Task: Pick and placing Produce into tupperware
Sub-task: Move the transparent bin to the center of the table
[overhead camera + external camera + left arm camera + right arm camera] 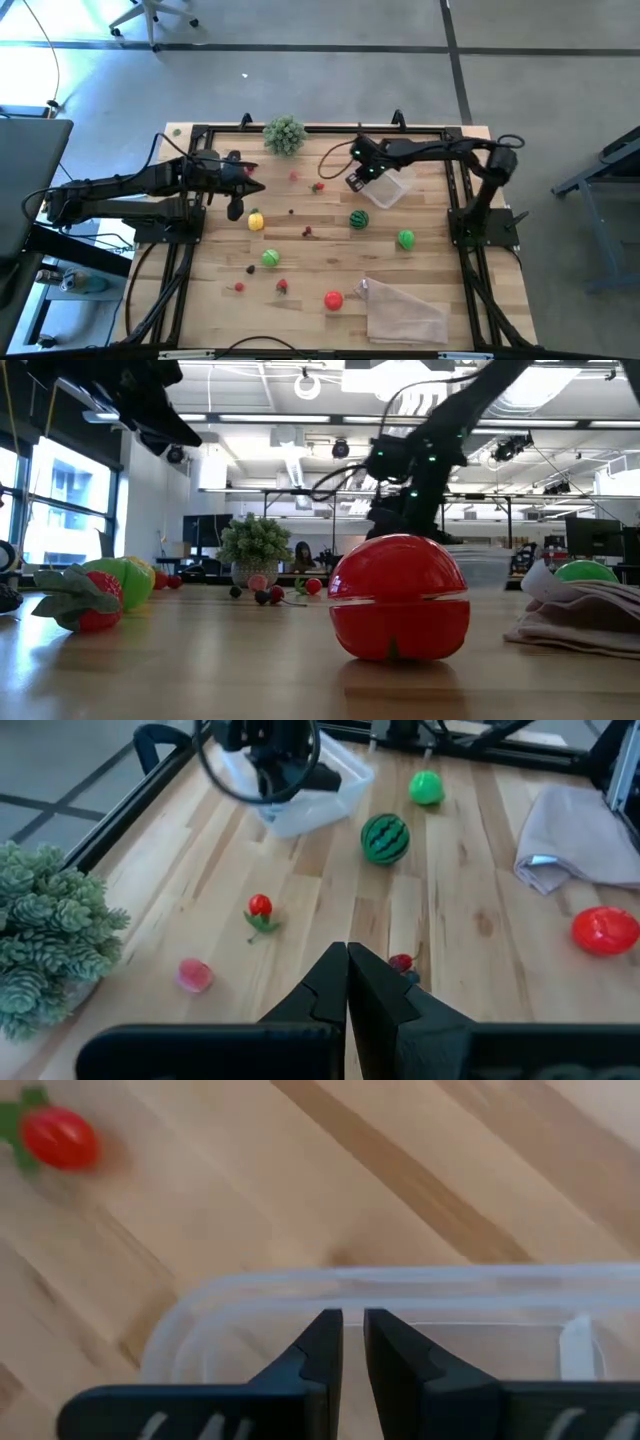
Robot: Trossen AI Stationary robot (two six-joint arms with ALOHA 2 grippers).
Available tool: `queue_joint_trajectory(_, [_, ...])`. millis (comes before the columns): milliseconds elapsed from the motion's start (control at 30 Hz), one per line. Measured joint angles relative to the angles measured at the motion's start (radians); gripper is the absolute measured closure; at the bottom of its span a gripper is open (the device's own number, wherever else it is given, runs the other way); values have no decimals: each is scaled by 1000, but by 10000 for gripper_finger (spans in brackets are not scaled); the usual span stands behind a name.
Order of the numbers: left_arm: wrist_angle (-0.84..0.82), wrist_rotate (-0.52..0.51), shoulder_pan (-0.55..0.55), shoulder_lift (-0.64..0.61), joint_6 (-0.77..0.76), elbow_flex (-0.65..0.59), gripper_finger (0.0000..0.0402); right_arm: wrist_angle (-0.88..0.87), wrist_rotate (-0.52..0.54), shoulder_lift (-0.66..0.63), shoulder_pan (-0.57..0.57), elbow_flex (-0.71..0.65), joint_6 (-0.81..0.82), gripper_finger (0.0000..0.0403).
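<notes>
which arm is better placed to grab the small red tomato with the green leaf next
Probably the right: the left gripper hangs high and farther from the tomato, while the right gripper sits over the tupperware rim.

Bright, even overhead light leaves only soft shadows on the table [330,250], ceiling lamps [308,385] and the window [60,510] glare in the low view, and the small tomato [58,1137] looks motion-blurred in the right wrist view.

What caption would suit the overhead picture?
Right tool at the clear tupperware; left tool waits opposite, toy produce scattered across the table.
</notes>
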Motion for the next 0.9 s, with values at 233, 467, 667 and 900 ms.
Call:
queue_joint_trajectory(233, [5, -11, 0, 0, -40, 0, 401, -146, -1, 219, 64, 284, -71, 368])
queue_joint_trajectory(467, [5, -11, 0, 0, -63, 0, 401, -248, 2, 357, 149, 491, -103, 368])
queue_joint_trajectory(667, [5, -11, 0, 0, -66, 0, 401, -296, 30, 388, 216, 550, -99, 368])
queue_joint_trajectory(900, [5, -11, 0, 0, -70, 0, 401, -340, 48, 388, 270, 550, -91, 368])
